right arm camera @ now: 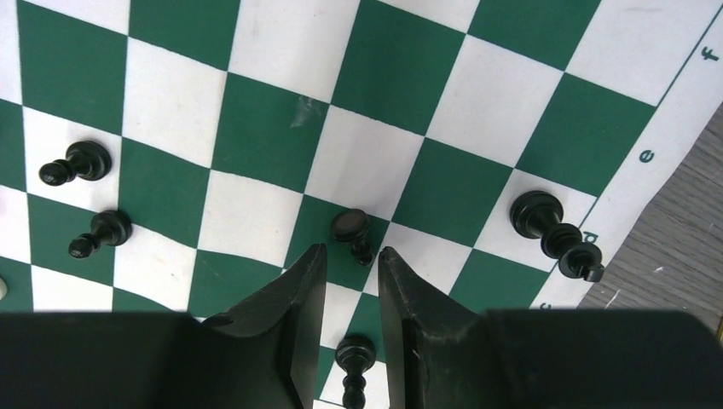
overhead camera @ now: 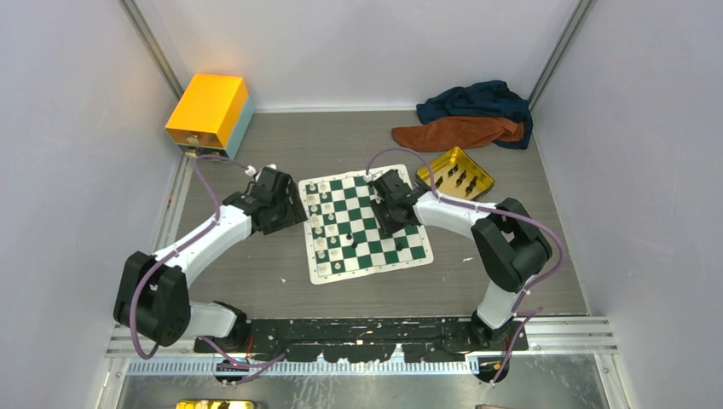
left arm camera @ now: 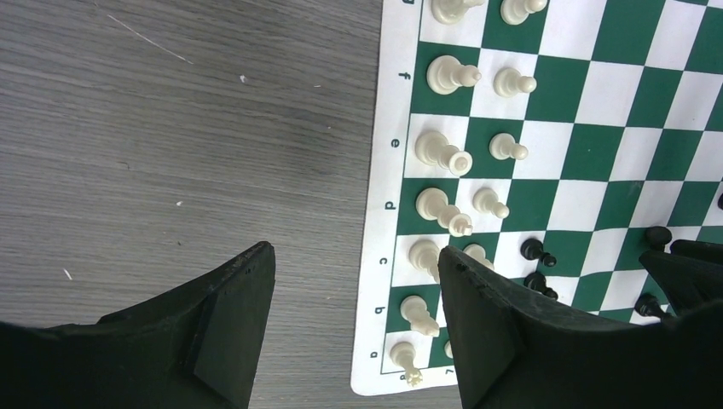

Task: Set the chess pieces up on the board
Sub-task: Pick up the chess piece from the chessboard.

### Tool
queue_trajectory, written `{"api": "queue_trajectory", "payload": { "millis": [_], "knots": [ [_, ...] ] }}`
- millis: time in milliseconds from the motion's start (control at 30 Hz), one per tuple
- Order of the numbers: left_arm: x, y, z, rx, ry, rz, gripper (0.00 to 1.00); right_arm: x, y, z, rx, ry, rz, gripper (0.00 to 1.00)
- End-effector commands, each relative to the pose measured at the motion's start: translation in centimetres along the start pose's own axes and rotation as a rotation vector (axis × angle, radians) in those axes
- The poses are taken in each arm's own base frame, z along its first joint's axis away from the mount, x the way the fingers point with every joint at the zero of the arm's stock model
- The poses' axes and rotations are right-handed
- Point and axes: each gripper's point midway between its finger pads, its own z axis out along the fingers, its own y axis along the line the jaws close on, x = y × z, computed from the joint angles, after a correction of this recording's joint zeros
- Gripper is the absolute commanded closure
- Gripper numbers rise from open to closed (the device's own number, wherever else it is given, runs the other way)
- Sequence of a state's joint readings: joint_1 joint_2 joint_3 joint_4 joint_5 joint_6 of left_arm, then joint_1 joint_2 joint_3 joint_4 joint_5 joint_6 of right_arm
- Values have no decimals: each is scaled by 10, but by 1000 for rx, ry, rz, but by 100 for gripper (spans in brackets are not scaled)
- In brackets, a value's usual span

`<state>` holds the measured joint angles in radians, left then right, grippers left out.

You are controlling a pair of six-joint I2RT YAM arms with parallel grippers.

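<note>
Closest to the right wrist lens, the right gripper (right arm camera: 351, 256) hung low over the board (right arm camera: 281, 128). Its jaws were narrowly parted with one black pawn (right arm camera: 354, 362) standing in the gap, board showing either side of it, so nothing was judged pinched. A second pawn (right arm camera: 351, 228) lay on its side just past the fingertips at 12 o'clock, and a taller black piece (right arm camera: 552, 232) stood at 3 o'clock beside the lettered border. The others stood upright, long axes vertical, heads up; their apparent lean was judged a lens effect. From overhead the board lay mid-table, slightly askew, with cream-white pieces (overhead camera: 321, 223) filling two columns along its 9 o'clock edge and only a few black ones set down elsewhere. The 3 o'clock side faced the gold tin (overhead camera: 436, 170) at 2 o'clock, where more black pieces lay, which likely explains why the right arm worked it. At the 9 o'clock border the left gripper (left arm camera: 356, 251) hovered, jaws spread wide and empty, judged parked clear of white ranks that looked complete.
</note>
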<state>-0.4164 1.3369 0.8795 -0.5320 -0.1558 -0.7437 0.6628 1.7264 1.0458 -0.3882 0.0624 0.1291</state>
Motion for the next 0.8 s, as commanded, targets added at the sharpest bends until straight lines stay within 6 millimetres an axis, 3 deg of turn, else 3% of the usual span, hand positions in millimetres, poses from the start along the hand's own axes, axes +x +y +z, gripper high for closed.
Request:
{"api": "queue_trajectory", "payload": {
  "millis": [0, 500, 767],
  "knots": [
    [-17, -11, -5, 36, -42, 12, 29, -23, 1, -1, -17, -59, -1, 65],
    [-20, -13, -6, 35, -45, 15, 29, -16, 0, 7, -40, -39, 8, 73],
    [-22, -12, -7, 29, -48, 23, 29, -16, 4, 9, -70, -28, 9, 88]
  ]
}}
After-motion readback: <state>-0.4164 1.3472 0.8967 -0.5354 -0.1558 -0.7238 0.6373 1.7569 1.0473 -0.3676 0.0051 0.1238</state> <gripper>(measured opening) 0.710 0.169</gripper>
